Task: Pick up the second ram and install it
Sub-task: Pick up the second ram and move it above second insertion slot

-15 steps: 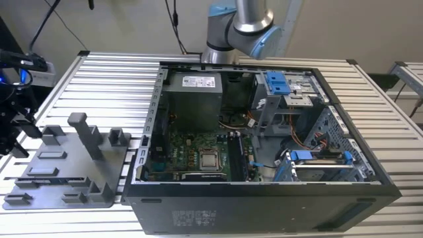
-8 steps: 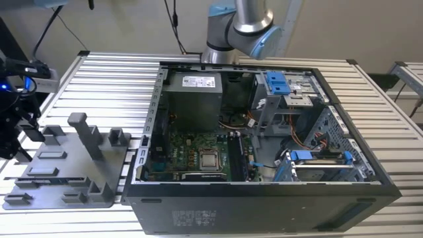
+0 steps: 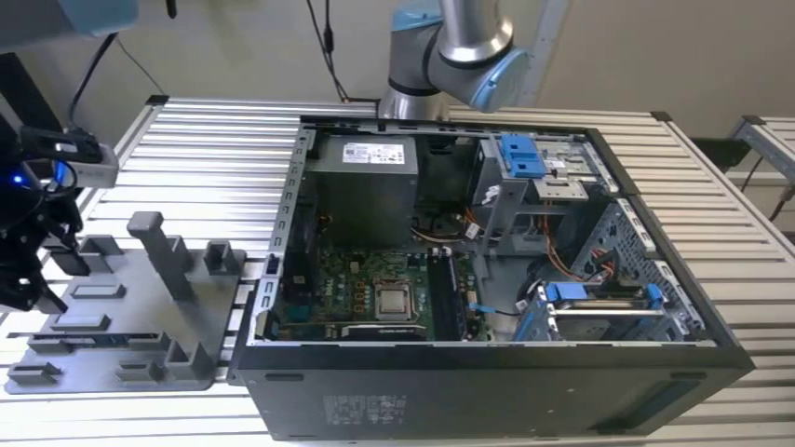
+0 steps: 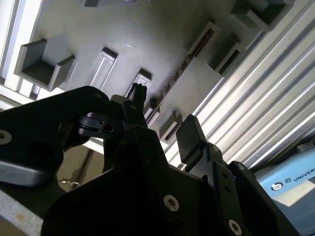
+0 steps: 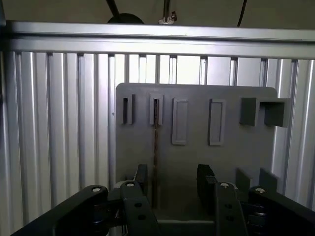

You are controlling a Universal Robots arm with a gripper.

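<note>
My hand (image 5: 173, 183) hangs open and empty over the grey tray (image 5: 236, 157); the ram stick (image 5: 155, 142) stands on edge in its slot, running between my fingers (image 5: 141, 177), nearer one. Beyond the tray's far edge, the slatted worktop (image 5: 59, 123) runs on to its rail (image 5: 157, 32)

The tray (image 3: 130, 312) is plain grey, the tabletop (image 3: 211, 158) silver with ribbed stripes. The pincer (image 5: 173, 179) is black, the ram (image 5: 155, 147) dark, the case (image 3: 497, 391) black, its board (image 3: 330, 279) green, clips (image 3: 522, 154) blue.
</note>
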